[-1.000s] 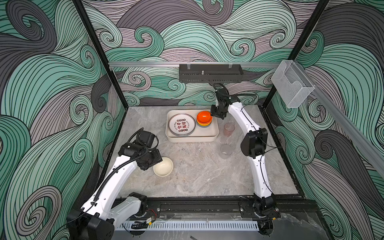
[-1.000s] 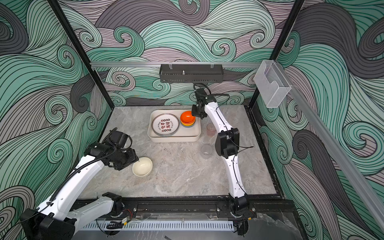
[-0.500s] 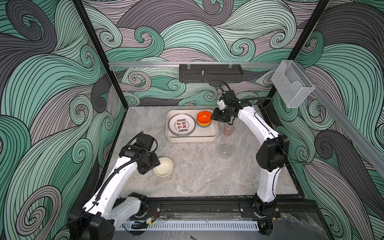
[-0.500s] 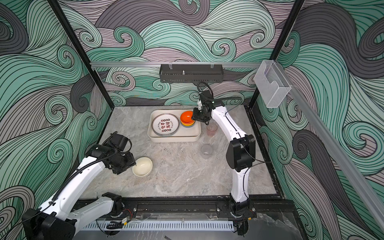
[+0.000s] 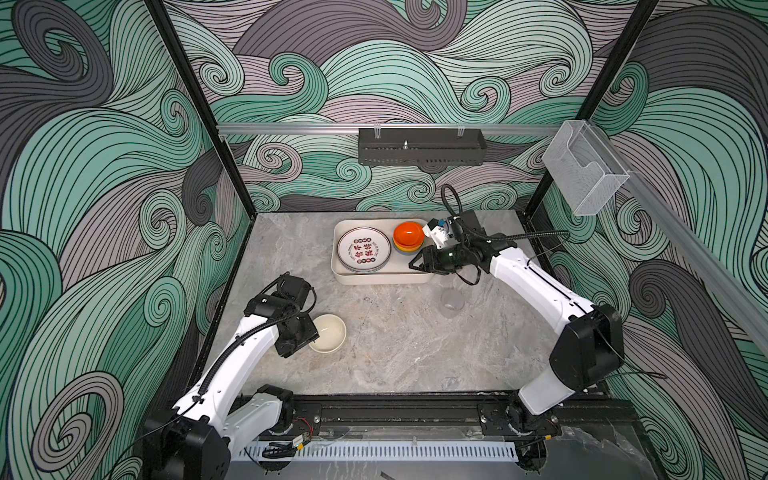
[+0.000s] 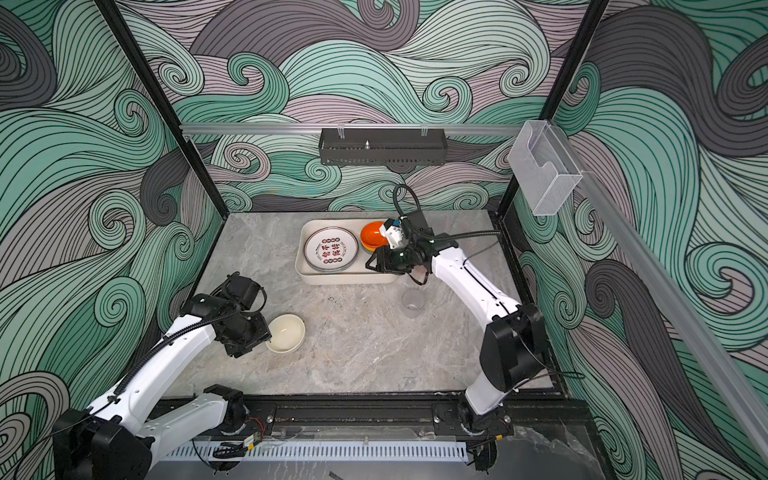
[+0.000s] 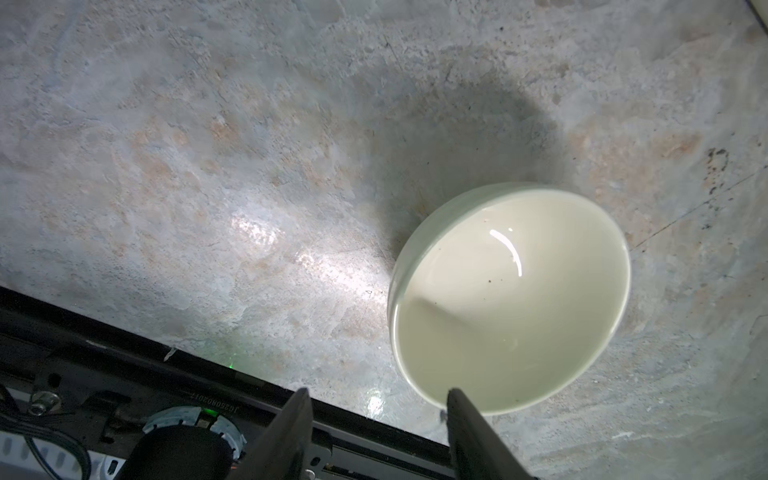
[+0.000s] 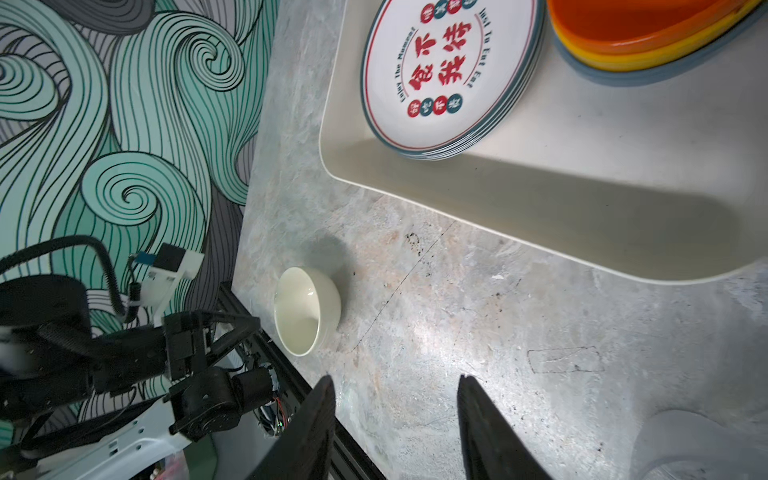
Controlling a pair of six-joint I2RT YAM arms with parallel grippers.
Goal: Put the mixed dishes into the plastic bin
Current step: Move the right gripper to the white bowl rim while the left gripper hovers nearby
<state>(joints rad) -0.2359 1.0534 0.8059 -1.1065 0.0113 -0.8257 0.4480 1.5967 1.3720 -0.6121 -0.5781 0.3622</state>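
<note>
A cream bowl (image 5: 328, 338) (image 6: 286, 333) (image 7: 511, 299) (image 8: 305, 309) stands upright on the marble table, front left. My left gripper (image 7: 376, 395) (image 5: 309, 336) is open beside it, one finger at the bowl's near rim, nothing between the jaws. The cream plastic bin (image 5: 382, 279) (image 6: 345, 277) (image 8: 582, 232) at the back holds stacked white plates (image 5: 363, 250) (image 8: 449, 70) and a stack of bowls with an orange one on top (image 5: 408, 235) (image 8: 648, 25). My right gripper (image 5: 412, 264) (image 6: 368, 262) (image 8: 395, 380) hovers open and empty over the bin's front right corner. A translucent cup (image 5: 452, 301) (image 6: 412, 302) stands just in front of it.
A black perforated tray (image 5: 419, 147) hangs on the rear wall rail and a white wire-mesh basket (image 5: 582, 174) on the right rail. The black base rail (image 5: 395, 411) runs along the table's front edge, close behind my left gripper.
My right arm has swung away from the orange bowl stack toward the bin's front right corner, its jaws widening. My left gripper has shifted a little closer to the cream bowl.
</note>
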